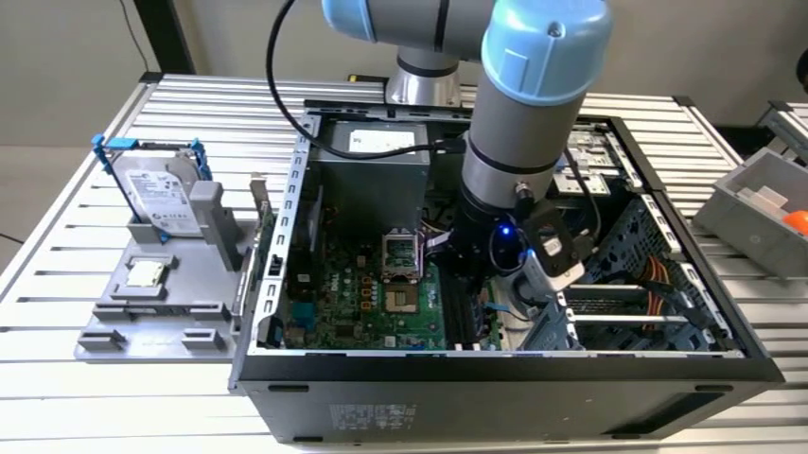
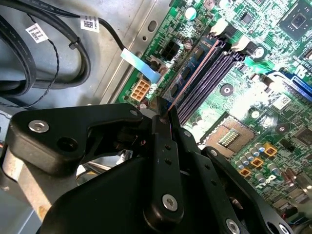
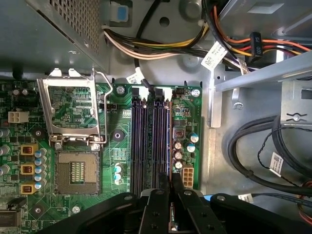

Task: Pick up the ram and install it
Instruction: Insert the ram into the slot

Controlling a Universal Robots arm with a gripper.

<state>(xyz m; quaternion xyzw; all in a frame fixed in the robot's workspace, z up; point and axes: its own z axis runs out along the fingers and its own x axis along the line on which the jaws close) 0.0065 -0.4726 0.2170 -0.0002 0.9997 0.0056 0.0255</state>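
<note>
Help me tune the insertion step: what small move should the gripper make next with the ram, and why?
Probably a short, straight press down. In the second wrist view the gripper is shut on the ram, whose edge already runs along the outermost memory slot with the white latches open, so it looks lined up but not seated.
</note>
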